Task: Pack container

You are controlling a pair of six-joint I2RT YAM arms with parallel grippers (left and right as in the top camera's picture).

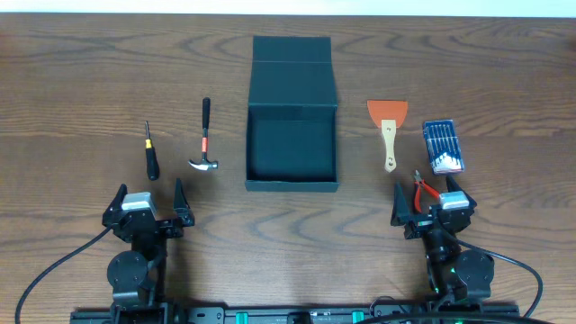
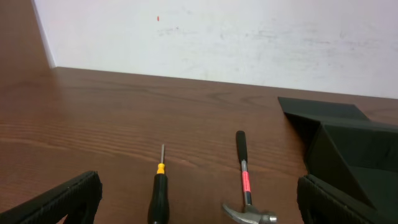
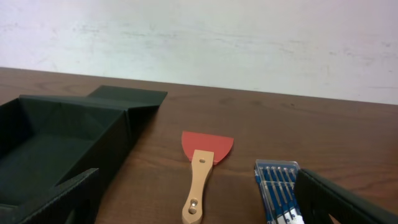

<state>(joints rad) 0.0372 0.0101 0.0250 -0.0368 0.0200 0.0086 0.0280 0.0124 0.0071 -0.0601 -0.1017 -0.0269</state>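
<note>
Now, the dark teal-green rigid square box [image 1: 292, 148] stands in the middle of the brown wooden table [image 1: 81, 81], between your two arms and a little farther out than them. Its hinged flap lid is open and lies folded back on the far side, sloping down from the rim.

On the left of the box you have the hammer with black grip, red band and silver head [image 1: 204, 139], with its head toward the robot. Beside it, farther left, lies the small screwdriver with black handle and yellow collar [image 1: 151, 153], with its tip pointing away. Both are apart from the box and apart from each other.

On the right you see the scraper with orange-red blade and pale wooden handle [image 1: 388, 130], near the box but not touching it. Just beside it on the right lies the small blue case of silver bits [image 1: 443, 147].

The left gripper [image 1: 149, 189] waits near the table edge, just behind the screwdriver, and its fingers are spread wide. The right gripper [image 1: 424, 193] is spread wide too. From above, the red-handled pliers [image 1: 423, 187] show between its two fingers. They do not touch the fingers.
</note>
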